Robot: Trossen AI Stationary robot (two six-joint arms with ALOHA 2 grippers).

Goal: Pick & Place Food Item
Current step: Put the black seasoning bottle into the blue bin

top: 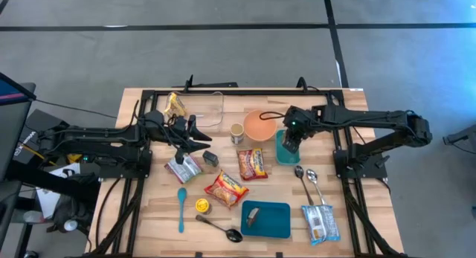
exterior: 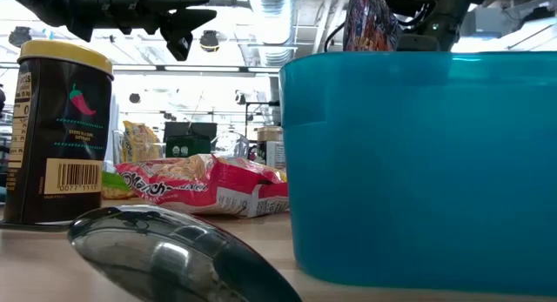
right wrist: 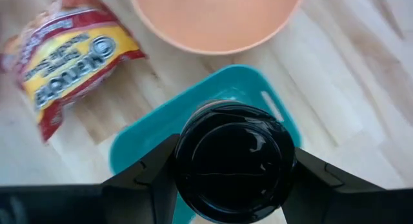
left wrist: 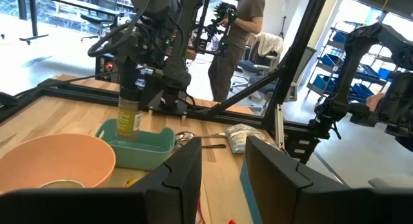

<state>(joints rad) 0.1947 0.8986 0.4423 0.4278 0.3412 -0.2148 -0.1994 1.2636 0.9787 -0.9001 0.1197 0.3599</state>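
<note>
Bottle with black round cap and yellowish contents (right wrist: 235, 162): gripped upright by the right tool (top: 291, 137), right of centre in the high view, over a small teal plastic tray (right wrist: 219, 98) beside a peach-coloured round bowl (top: 260, 125). Red-and-yellow noodle packet (right wrist: 64, 62) lies nearby on the wooden desk (top: 349, 206). Left tool (top: 195, 134): left of centre, fingers slightly apart, holding nothing.

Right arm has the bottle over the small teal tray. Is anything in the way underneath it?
Nothing visible. The right gripper holds the black-capped bottle directly over the small teal tray, whose visible floor looks bare.
</note>
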